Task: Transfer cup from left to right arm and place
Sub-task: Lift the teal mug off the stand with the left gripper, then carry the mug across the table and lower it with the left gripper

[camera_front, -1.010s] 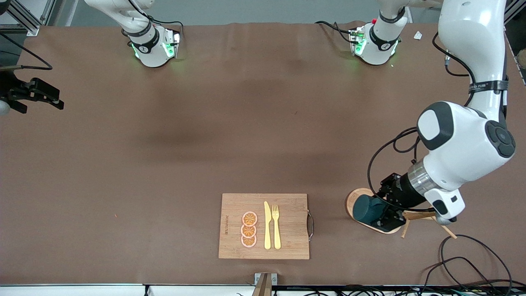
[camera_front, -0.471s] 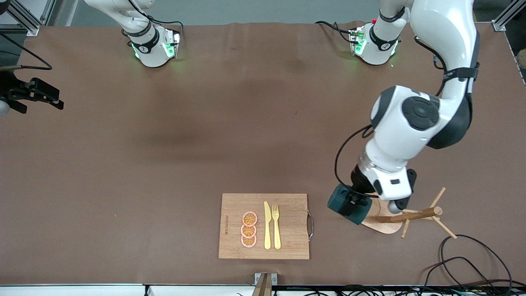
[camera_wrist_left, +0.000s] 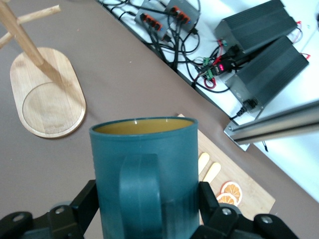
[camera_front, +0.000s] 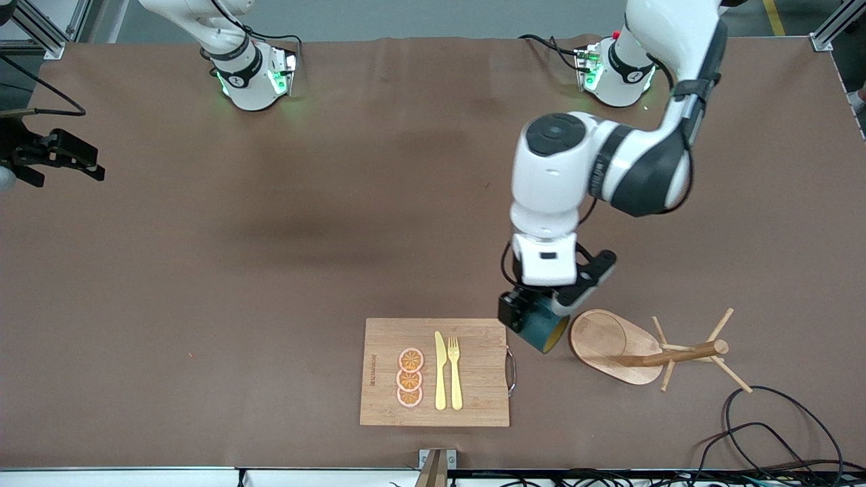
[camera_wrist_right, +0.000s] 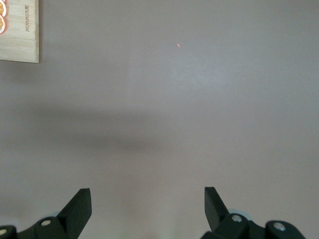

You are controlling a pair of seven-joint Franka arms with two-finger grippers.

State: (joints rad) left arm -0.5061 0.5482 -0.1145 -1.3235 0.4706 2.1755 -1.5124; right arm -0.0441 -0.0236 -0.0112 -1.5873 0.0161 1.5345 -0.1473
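The cup, dark teal with a mustard-yellow inside, hangs tilted in the air with my left gripper shut on its body. It is over the bare table between the cutting board's handle and the wooden rack's base. In the left wrist view the cup fills the middle, its handle facing the camera, and a black finger of the left gripper presses each side. My right gripper waits at the right arm's end of the table; its fingers stand open over bare table with nothing between them.
A wooden cutting board near the front edge carries orange slices, a yellow knife and a fork. A wooden mug rack on an oval base stands toward the left arm's end. Cables lie by the near corner.
The left arm has swung the cup off the rack's base and toward the right arm's end, to beside the cutting board's handle. The right arm has not moved.
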